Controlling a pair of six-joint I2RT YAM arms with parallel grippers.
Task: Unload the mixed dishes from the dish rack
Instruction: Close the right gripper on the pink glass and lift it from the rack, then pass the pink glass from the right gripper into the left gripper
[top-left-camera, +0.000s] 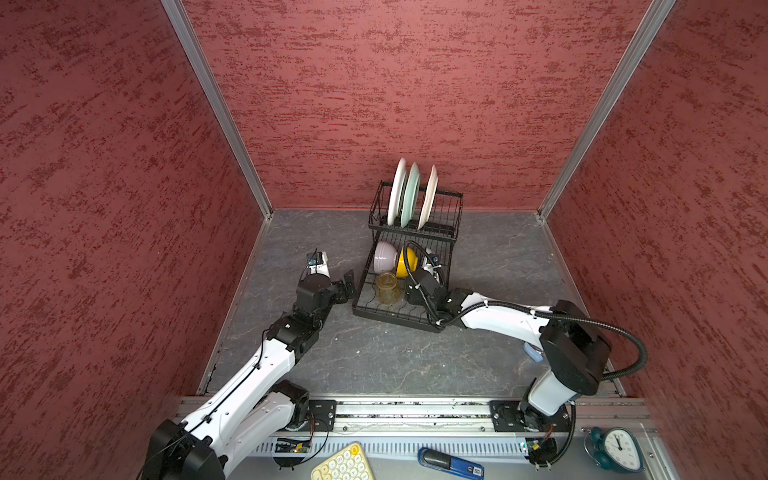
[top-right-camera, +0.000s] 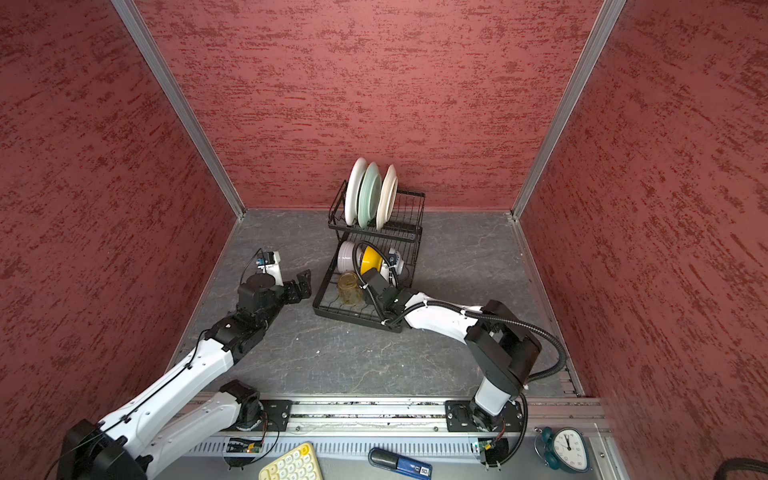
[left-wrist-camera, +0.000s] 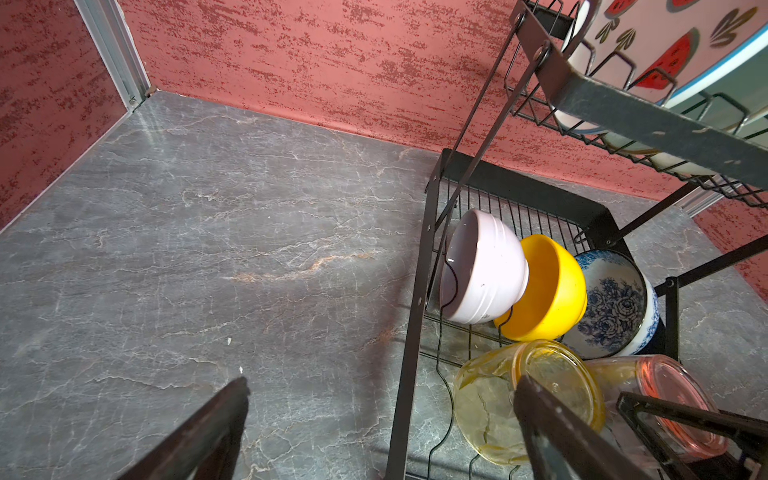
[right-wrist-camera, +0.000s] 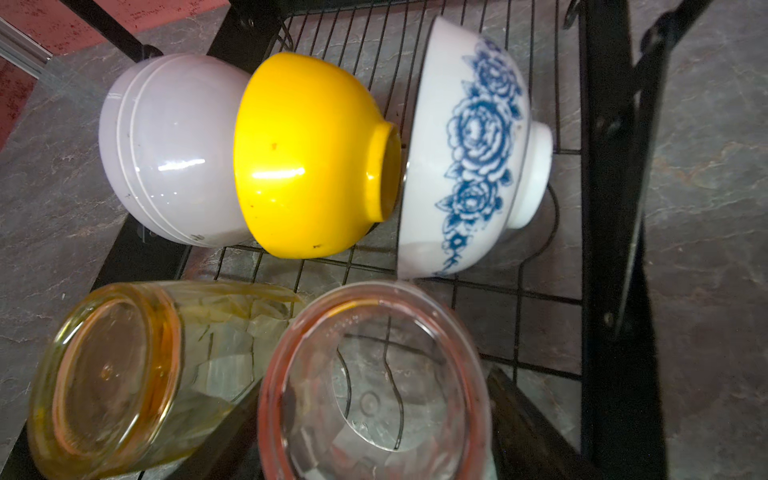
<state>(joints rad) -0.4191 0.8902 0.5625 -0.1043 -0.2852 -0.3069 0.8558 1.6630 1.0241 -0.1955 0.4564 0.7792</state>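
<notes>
**Pink tumbler straddled; the whole load is in the rack**

The rack (top-left-camera: 395, 321) stands loose on the counter (top-left-camera: 498, 257). If the right arm drags against the wire, it could slide the rack and rattle everything in it. The three bowls lean on edge in a row, each touching the next, so a knock to one would likely tip them all. The right gripper (right-wrist-camera: 376, 386) has a jaw on either side of the pink tumbler (left-wrist-camera: 660, 374), but I cannot tell whether they have pinched it yet. The smooth, translucent wall could slip out of a light or off-centre hold. The amber tumbler (top-left-camera: 387, 289) sits just beside it and could be nudged over on the lift. The left gripper (top-left-camera: 348, 284) is spread wide and empty, just outside the rack's side rail.

The raised basket (top-left-camera: 446, 199) holds three plates on edge: white (top-left-camera: 397, 191), green (top-left-camera: 411, 195) and cream (top-left-camera: 428, 197). The low tray holds the lilac bowl (top-left-camera: 384, 257), yellow bowl (top-left-camera: 405, 262) and blue-and-white bowl (right-wrist-camera: 469, 166), with both tumblers nearer the arms. The bowls and tumblers look empty.
</notes>
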